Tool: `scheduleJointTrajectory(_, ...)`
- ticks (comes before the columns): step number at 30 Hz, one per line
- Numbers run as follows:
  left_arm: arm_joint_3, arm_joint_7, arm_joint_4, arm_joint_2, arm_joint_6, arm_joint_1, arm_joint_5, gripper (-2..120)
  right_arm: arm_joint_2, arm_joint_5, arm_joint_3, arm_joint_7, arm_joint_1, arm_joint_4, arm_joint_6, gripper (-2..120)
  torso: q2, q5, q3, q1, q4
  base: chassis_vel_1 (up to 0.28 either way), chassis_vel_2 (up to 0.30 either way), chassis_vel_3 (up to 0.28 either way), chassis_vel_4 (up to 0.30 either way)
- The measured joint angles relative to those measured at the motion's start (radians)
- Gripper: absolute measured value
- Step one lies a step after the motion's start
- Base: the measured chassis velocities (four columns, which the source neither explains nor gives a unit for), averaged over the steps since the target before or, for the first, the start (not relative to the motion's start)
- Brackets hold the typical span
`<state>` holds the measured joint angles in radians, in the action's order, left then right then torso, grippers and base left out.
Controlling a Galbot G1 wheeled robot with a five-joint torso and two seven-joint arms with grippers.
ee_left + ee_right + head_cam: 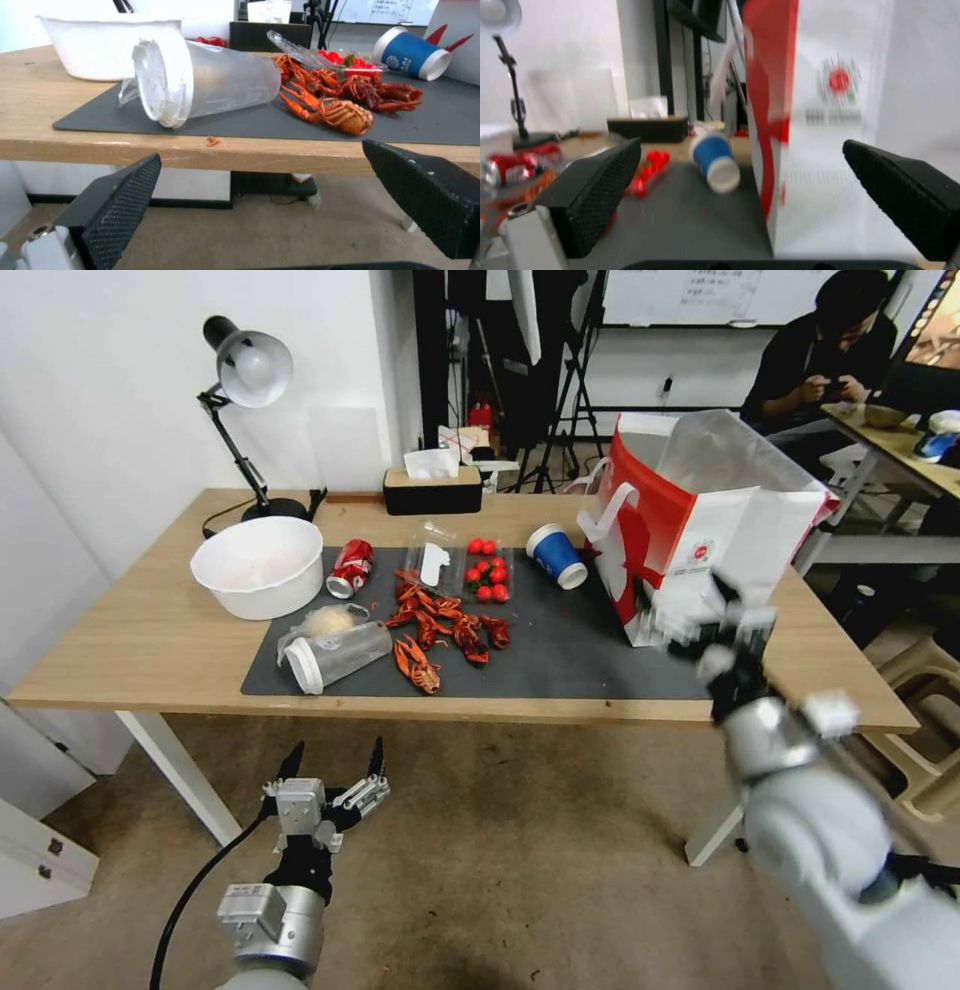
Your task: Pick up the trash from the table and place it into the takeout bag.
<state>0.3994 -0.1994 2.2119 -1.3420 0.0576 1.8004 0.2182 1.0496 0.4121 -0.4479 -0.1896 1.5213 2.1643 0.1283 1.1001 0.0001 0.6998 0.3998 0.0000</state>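
Hovering at the lower left of the head view, below the worktop edge, the left claw gapes wide and empty. The right claw, also spread with nothing held, sits mid-right against the takeout bag. The clear white-lidded plastic cup, red soda can and blue-and-white paper cup lie tipped on the dark mat.

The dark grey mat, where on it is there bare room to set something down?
Bare: the mat's front right stretch, bordered by the crayfish pile, the blue paper cup and the takeout bag. Crowded: its left half, around the lidded plastic cup and soda can.
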Motion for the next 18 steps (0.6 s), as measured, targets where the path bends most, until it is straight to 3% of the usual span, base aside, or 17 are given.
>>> scheduleJointTrajectory(6,-0.002,0.008,-0.01,0.004,0.001,-0.004,0.004,100,0.054,-0.099,0.018,0.001,0.183,-0.031,0.104,100,0.0,-0.0003,0.0,0.0,-0.0001,0.0,0.0,0.0,0.0)
scheduleJointTrajectory(18,-0.005,0.014,-0.016,0.014,0.019,0.0,0.008,100,0.106,-0.15,0.04,0.007,0.271,-0.053,0.15,100,0.0,-0.0001,0.0,0.0,0.0001,0.0,0.0,0.0,0.0)
